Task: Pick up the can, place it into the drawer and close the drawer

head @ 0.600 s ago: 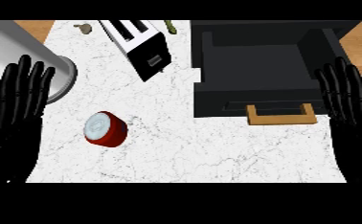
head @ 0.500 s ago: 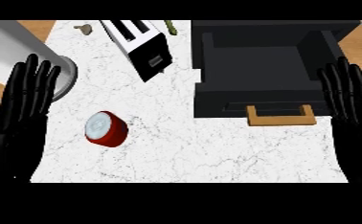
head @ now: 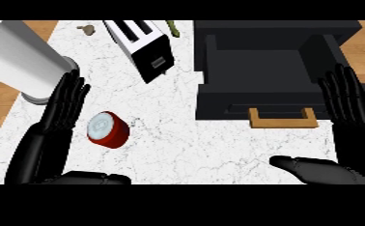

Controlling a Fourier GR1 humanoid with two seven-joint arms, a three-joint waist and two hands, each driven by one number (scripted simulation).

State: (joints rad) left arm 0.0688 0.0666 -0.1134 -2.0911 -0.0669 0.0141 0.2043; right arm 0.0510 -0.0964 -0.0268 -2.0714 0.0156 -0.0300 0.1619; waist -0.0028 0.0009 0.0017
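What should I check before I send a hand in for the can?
1. Can in view and unobstructed, standing on the counter: ok.
2. Left hand empty, fingers straight, just left of the can: ok.
3. Right hand empty, fingers straight, beside the drawer: ok.
4. Drawer open, nothing visible inside: ok.
5. Drawer handle exposed for closing: ok.
6. Toaster apart from the can: ok.
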